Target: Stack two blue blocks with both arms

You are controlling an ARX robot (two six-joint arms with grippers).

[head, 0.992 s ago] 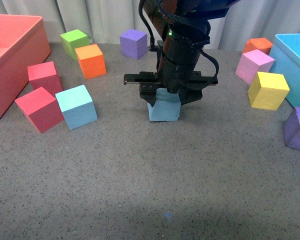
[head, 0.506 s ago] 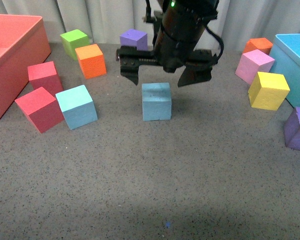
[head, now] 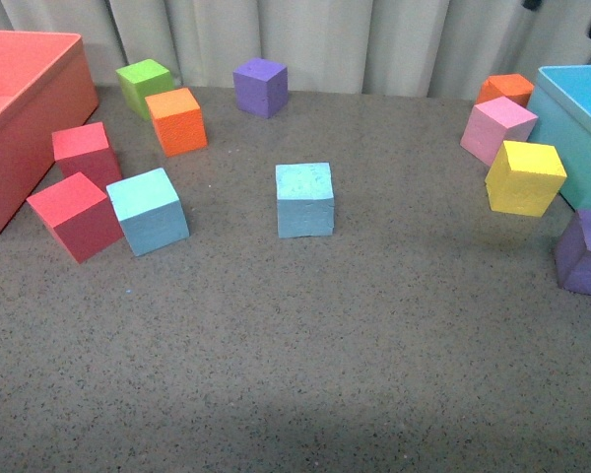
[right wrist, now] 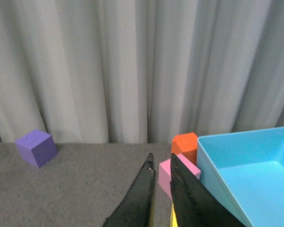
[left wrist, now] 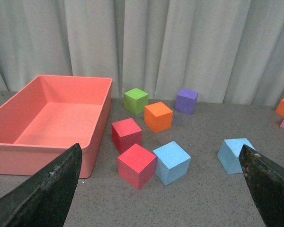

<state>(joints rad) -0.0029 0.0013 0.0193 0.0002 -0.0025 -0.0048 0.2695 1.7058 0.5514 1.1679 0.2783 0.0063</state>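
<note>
Above the table [head: 295, 355], left hand [left wrist: 160, 147] spread wide, empty, right hand [right wrist: 161, 156] pressed together, empty.

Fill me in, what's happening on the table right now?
Neither arm holds anything. The two blue blocks sit apart, unstacked: the middle blue block and the left blue block beside a red cube. The left gripper is open and empty; the right gripper is nearly shut, also empty.
</note>
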